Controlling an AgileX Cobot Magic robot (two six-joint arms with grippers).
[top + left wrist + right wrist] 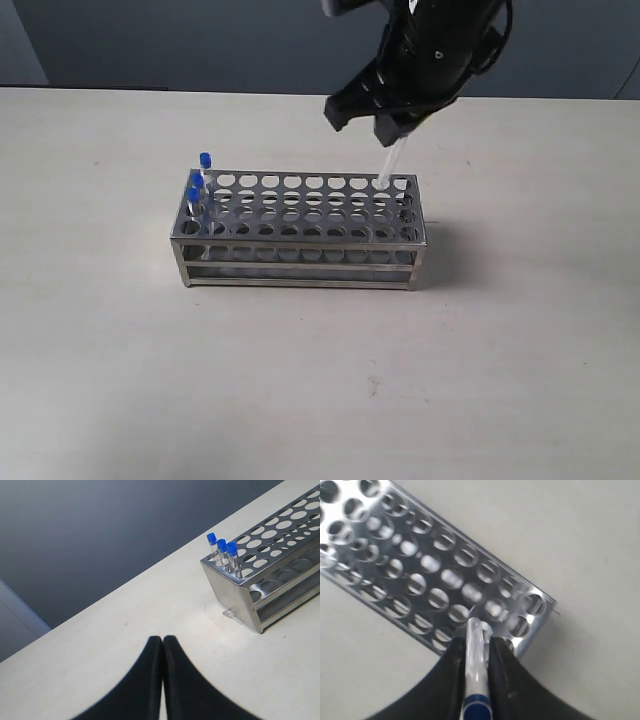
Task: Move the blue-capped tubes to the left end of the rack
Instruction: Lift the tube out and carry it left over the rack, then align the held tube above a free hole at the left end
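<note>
The silvery rack [300, 250] stands mid-table, seen also in the left wrist view [235, 597] and from above in the right wrist view [385, 587]. Three blue-capped tubes [198, 188] stand in holes at its left end, shown close together [222, 552]. My right gripper [385, 125] hovers above the rack's right end, shut on the fourth blue-capped tube [475, 670], whose clear body [389, 165] hangs down to the top plate. The left gripper [163, 642] is shut and empty, low over the table, left of the rack.
The beige table [320, 380] spreads all round the rack. A dark wall [200, 40] runs behind the table's far edge. A small scuffed patch [227, 614] marks the table by the rack's left corner.
</note>
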